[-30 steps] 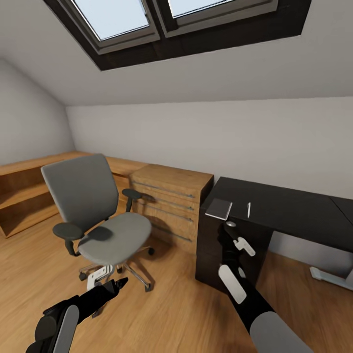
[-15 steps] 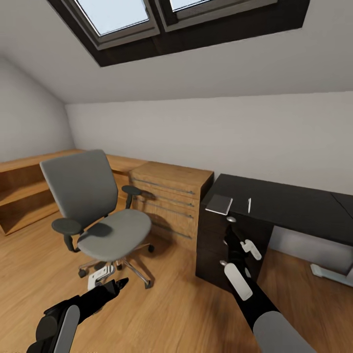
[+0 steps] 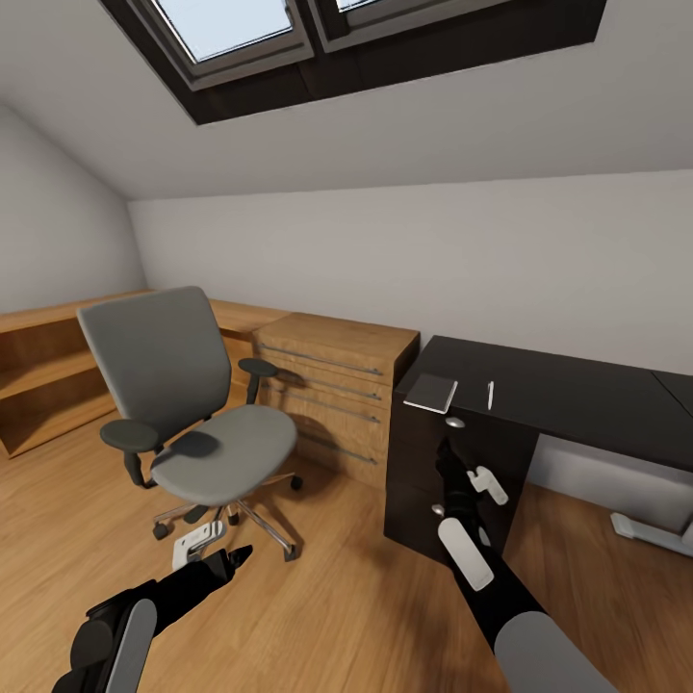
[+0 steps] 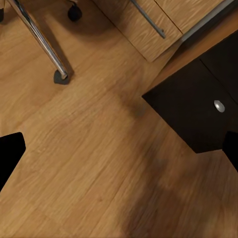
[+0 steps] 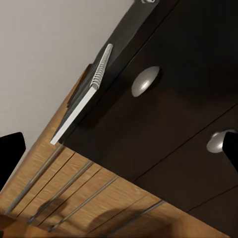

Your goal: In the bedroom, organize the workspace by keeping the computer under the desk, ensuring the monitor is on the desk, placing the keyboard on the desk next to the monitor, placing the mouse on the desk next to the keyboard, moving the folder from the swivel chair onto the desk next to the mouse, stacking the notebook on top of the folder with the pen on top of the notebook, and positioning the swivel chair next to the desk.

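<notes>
The grey swivel chair (image 3: 183,404) stands on the wood floor, left of the desk, its seat bare. The black desk (image 3: 577,399) is at the right, with a grey notebook (image 3: 430,393) at its near left corner and a white pen (image 3: 490,395) just beside it. My right gripper (image 3: 446,454) is open, low in front of the desk's drawer unit (image 5: 163,134), below the notebook's spiral edge (image 5: 84,101). My left gripper (image 3: 231,556) is open over the floor near the chair's chrome base (image 4: 42,42). The monitor, keyboard, mouse, folder and computer are out of view.
A light-wood chest of drawers (image 3: 337,385) stands between chair and desk. Low wooden shelving (image 3: 48,385) runs along the left wall. Round silver knobs (image 5: 145,81) stick out of the drawer fronts. A sloped ceiling with skylights (image 3: 250,38) hangs overhead.
The whole picture has slid slightly upward, so the camera has moved. Both arms keep about the same pose and both grippers stay open.
</notes>
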